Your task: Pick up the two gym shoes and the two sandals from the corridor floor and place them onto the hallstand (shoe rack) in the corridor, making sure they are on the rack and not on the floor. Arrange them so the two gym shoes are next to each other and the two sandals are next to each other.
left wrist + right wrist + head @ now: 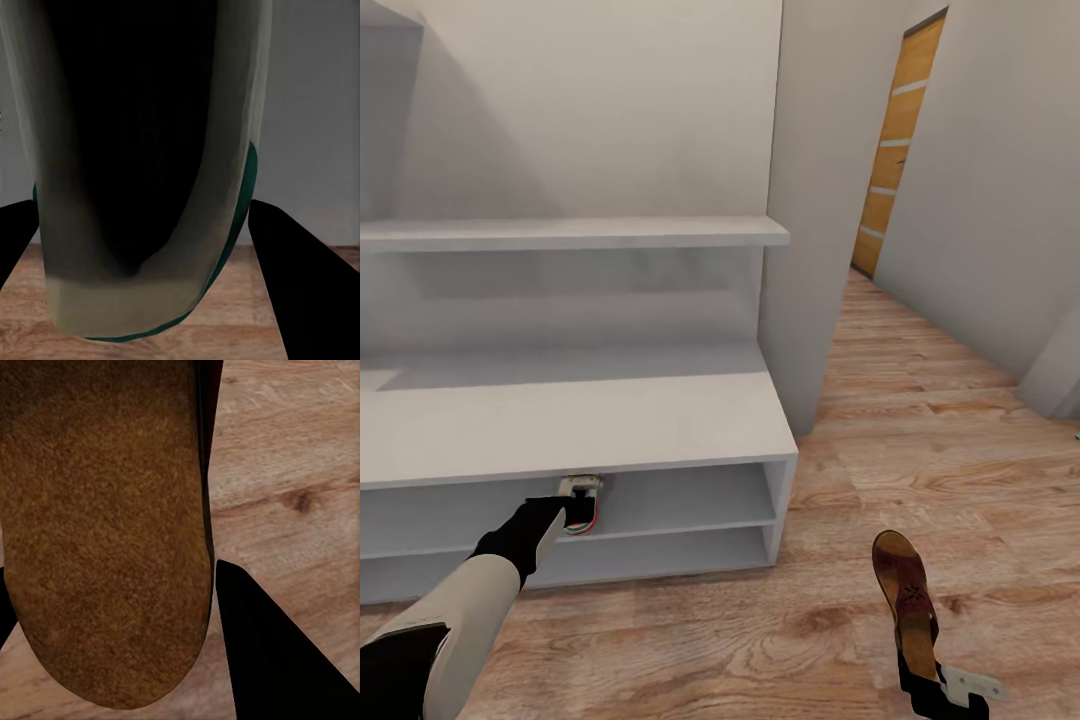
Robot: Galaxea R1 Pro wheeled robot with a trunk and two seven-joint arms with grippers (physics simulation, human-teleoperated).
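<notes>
Right gripper (945,690) holds a brown sandal (907,604) at the near right while the left arm feeds a gym shoe (579,505) into the rack

Hallstand (610,415), the largest thing here, stands far left against the white wall with its flat top bare and two open shelf levels below; beyond its right end a wall corner juts out, and the corridor floor (920,440) runs back to a wooden door (895,140). Left gripper (570,520) has its jaws closed around the white, green-striped gym shoe, held at the mouth of the upper shelf, so the step in hand looks like placing; next it likely needs to push in, lower and let go without catching the shelf edge. Sandal sits clamped at its heel end in the right jaws, clear above the planks, waiting its turn
</notes>
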